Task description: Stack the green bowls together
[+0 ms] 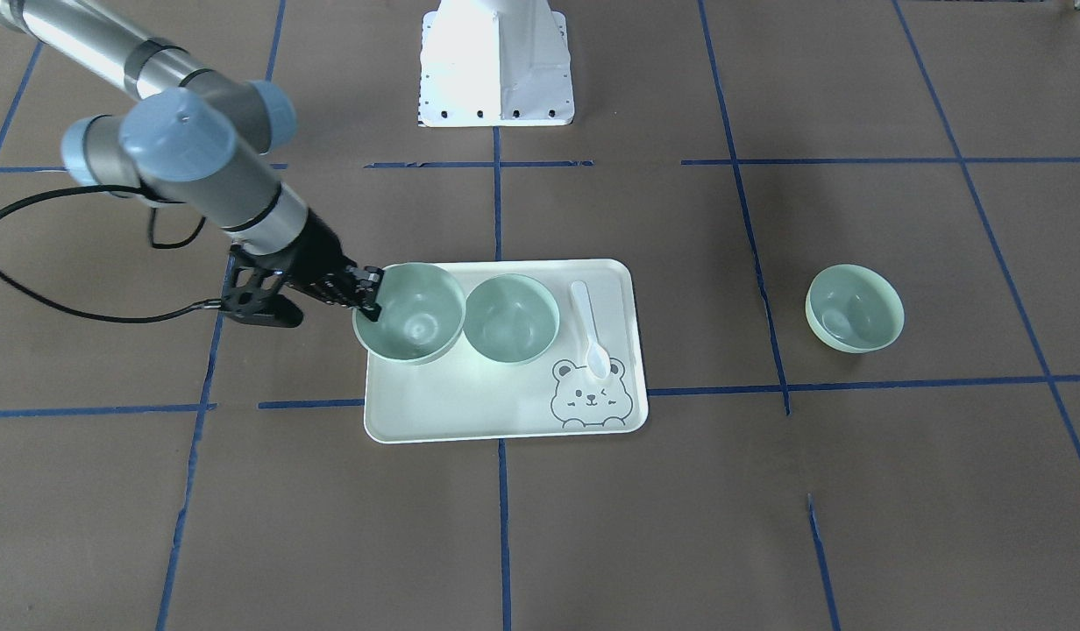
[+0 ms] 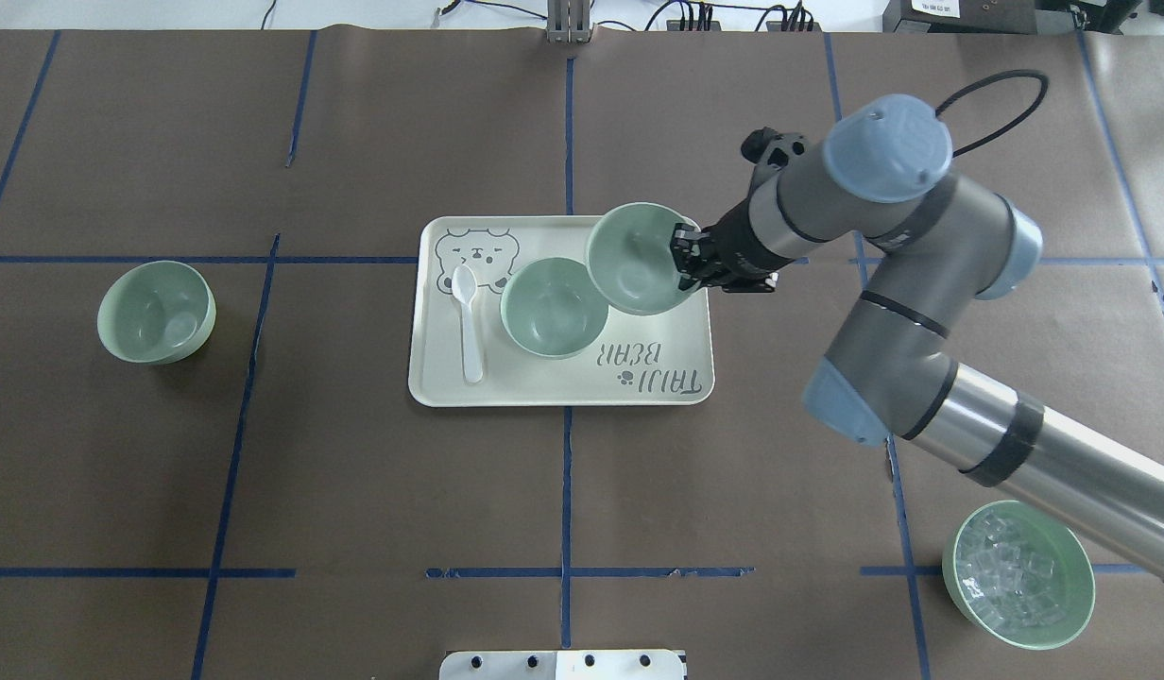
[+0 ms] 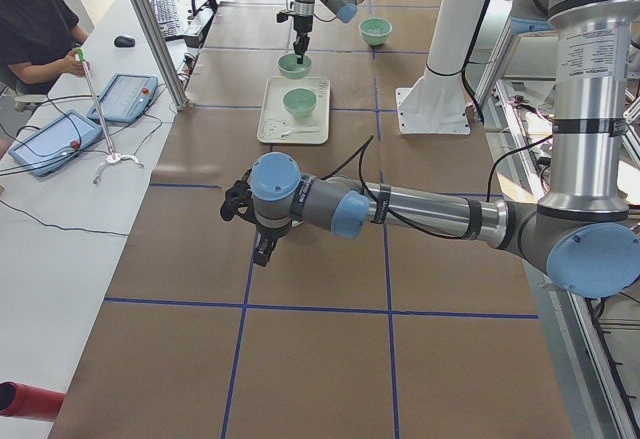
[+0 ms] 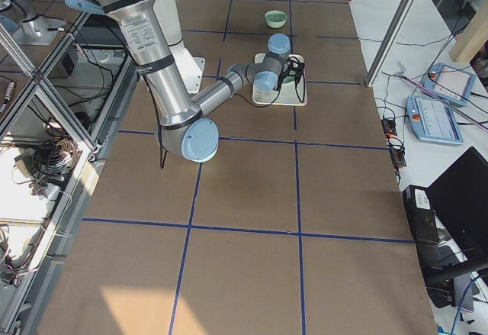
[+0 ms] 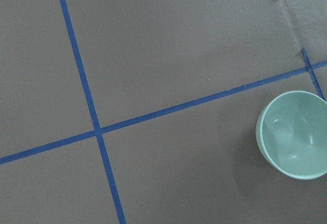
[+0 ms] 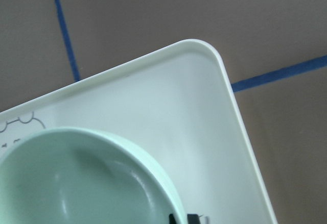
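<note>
My right gripper (image 2: pixel 682 261) is shut on the rim of a pale green bowl (image 2: pixel 636 257) and holds it tilted just above the right end of the tray; the same gripper (image 1: pixel 370 294) and bowl (image 1: pixel 410 311) show in the front view. A second green bowl (image 2: pixel 554 307) sits upright on the tray beside it. A third green bowl (image 2: pixel 156 312) stands alone on the table at the far left and also shows in the left wrist view (image 5: pixel 296 134). My left gripper (image 3: pixel 262 249) shows only in the exterior left view; I cannot tell if it is open or shut.
The bear-print tray (image 2: pixel 658 382) lies mid-table with a white spoon (image 2: pixel 467 321) on its left part. A green bowl of clear cubes (image 2: pixel 1018 574) stands at the near right under my right arm. The robot base (image 1: pixel 496 66) is on the near side of the tray. An operator (image 3: pixel 35 19) sits at the side desk.
</note>
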